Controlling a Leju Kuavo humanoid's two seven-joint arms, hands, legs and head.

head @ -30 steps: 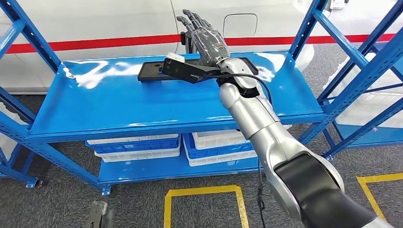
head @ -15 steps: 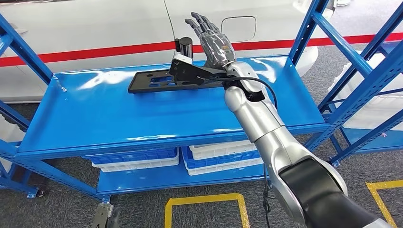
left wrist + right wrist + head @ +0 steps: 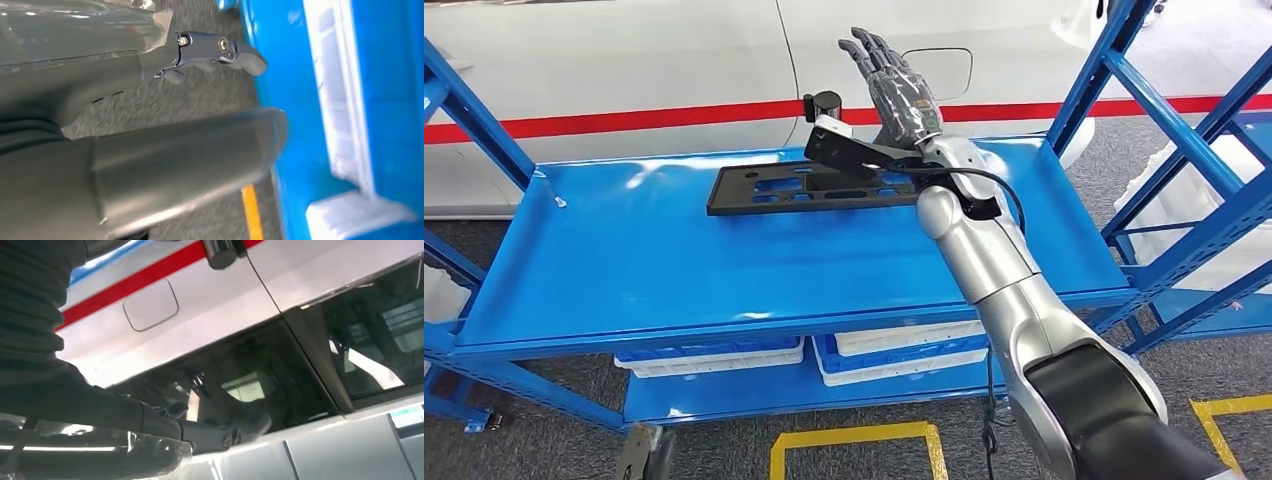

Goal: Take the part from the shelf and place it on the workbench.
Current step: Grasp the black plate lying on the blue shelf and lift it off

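Above shelf (image 3: pixel 724 260): right hand (image 3: pixel 902 95) fingers extended, holding nothing (part (image 3: pixel 809 188) beneath).

Silver right arm (image 3: pixel 984 260) (black cable alongside), dark fingers (image 3: pixel 874 55).

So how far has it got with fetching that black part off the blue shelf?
Barely begun. The black part lies flat on the blue shelf, so nothing is fetched. The right hand is raised above the part's far end, fingers spread, holding nothing. Gripping it, lifting it and carrying it to the workbench all remain.
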